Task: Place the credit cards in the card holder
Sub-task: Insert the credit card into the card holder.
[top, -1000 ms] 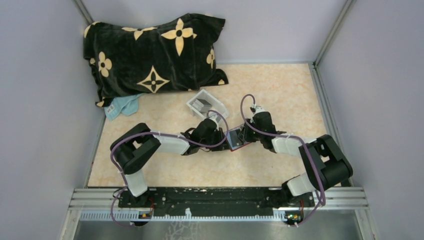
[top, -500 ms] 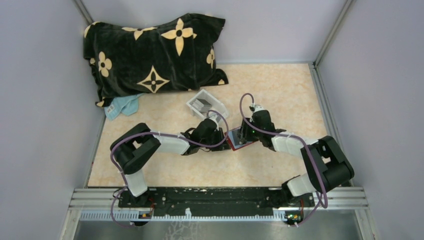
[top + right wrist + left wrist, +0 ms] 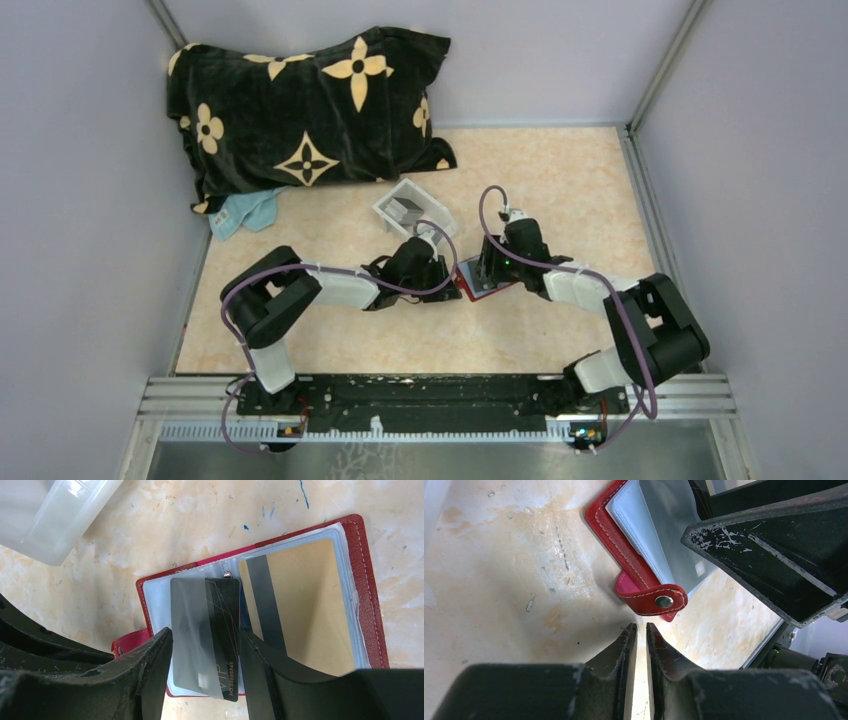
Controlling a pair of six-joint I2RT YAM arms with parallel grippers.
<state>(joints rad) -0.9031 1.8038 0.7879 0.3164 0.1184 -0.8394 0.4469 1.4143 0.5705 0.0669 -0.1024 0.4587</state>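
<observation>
Red card holder lay open and flat on the table, clear sleeves upward, snap strap folded beside it. Tan card filled one sleeve; dark grey card lay partly under the neighbouring sleeve.

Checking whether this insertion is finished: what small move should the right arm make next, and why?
Probably nudge the dark card deeper into the clear sleeve of the card holder. The right gripper has its fingers open either side of the card, and only part of it looks covered by plastic.
</observation>
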